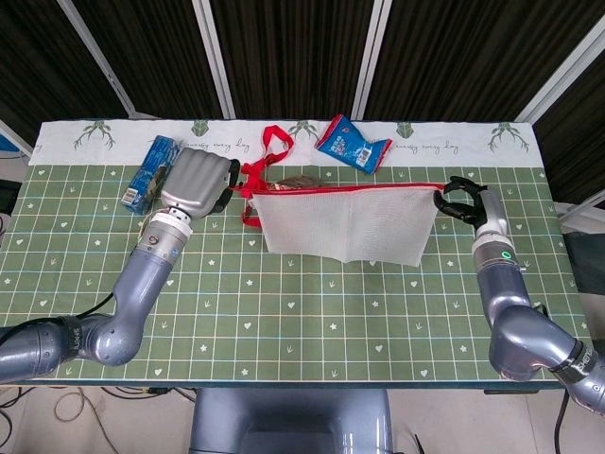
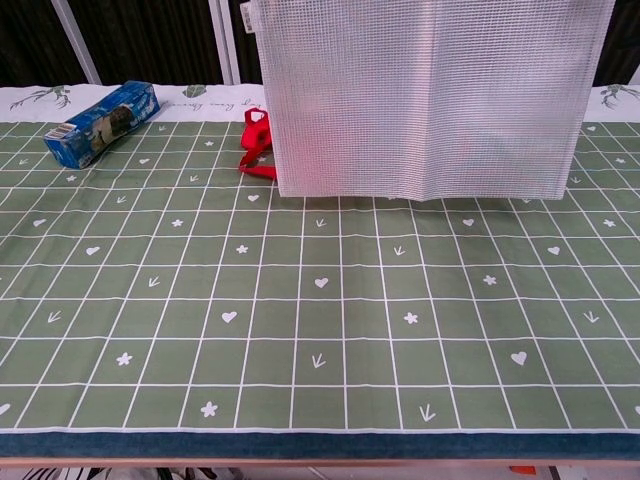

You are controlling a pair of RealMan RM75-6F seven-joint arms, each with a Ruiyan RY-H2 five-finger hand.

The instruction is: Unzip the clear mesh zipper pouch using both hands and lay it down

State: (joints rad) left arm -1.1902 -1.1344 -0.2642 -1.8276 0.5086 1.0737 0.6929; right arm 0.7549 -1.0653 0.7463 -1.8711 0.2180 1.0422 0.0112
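Note:
The clear mesh pouch [image 1: 345, 225] with a red zipper edge hangs above the table, stretched between my two hands. In the chest view the mesh pouch [image 2: 420, 100] fills the upper middle, and neither hand shows there. My left hand [image 1: 197, 183] is curled closed just left of the pouch's top left corner. It grips a short red piece at the zipper's end, which looks like the pull. My right hand [image 1: 463, 200] pinches the pouch's top right corner. I cannot tell how far the zipper stands open.
A blue box [image 1: 149, 173] lies at the back left, also in the chest view [image 2: 100, 122]. A blue snack packet [image 1: 352, 143] and a red strap [image 1: 274, 144] lie behind the pouch. A brown item [image 1: 301, 181] sits just behind its top edge.

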